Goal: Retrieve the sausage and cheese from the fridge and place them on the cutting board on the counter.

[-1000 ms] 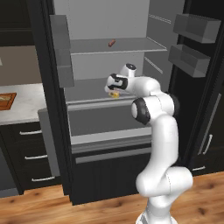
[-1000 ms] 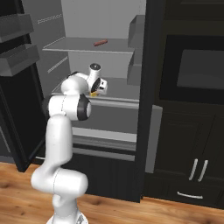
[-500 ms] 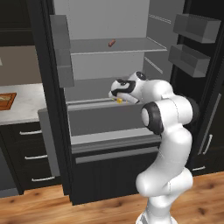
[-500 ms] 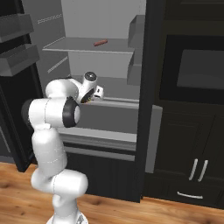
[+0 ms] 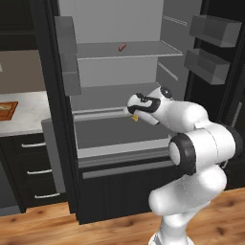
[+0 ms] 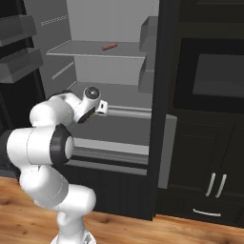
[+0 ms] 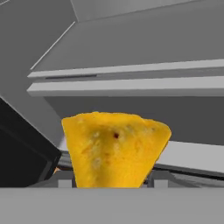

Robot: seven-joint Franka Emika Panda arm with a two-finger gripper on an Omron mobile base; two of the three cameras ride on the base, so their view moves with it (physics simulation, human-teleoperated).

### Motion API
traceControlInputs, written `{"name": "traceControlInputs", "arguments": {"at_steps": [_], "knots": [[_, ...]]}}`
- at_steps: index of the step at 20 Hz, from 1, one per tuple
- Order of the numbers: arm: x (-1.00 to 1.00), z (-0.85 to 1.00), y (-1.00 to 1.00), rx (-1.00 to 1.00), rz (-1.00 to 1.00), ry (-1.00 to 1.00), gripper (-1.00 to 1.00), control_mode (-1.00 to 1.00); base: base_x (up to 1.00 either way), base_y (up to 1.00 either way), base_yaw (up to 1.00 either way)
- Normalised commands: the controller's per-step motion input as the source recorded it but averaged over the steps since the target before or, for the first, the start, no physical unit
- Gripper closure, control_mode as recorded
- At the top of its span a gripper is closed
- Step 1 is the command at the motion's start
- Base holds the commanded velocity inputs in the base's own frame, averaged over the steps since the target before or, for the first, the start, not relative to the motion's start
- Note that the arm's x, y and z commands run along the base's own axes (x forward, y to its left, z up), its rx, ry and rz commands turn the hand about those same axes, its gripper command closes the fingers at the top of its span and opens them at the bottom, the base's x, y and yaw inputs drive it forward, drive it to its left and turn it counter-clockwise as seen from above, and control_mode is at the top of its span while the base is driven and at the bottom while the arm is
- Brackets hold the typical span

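The jaws of the gripper (image 5: 134,115) are clamping the cheese (image 7: 114,148), a bright yellow wedge with a pitted, crumbly-looking face, holding it in the air just in front of the middle shelf of the fridge (image 5: 62,143), probably so it can travel to the board. In the hand view the wedge is sitting low between the finger tips, broad edge up and tapering downward. The sausage (image 5: 122,47), a slim reddish-brown stick, is lying on the upper shelf, well apart from the gripper, so it is not yet fetched. The fridge is standing open, its interior smooth pale grey against glossy black doors. The cutting board (image 5: 6,110), flat orange-brown wood, is waiting on the veined marble counter (image 5: 28,117) to the left.
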Motion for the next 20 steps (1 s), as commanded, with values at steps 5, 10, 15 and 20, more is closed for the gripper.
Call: {"name": "traceControlInputs", "arguments": {"at_steps": [5, 10, 15, 20], "knots": [[-0.58, 0.49, -0.02, -0.06, 0.04, 0.08, 1.00, -1.00, 0.00, 0.00, 0.00], [-0.61, 0.34, 0.00, -0.11, 0.02, 0.05, 1.00, -1.00, 0.00, 0.00, 0.00], [-0.66, 0.12, -0.01, -0.05, 0.00, -0.01, 1.00, -1.00, 0.00, 0.00, 0.00], [-0.66, 0.04, 0.00, -0.01, 0.00, -0.06, 1.00, -1.00, 0.00, 0.00, 0.00]]}}
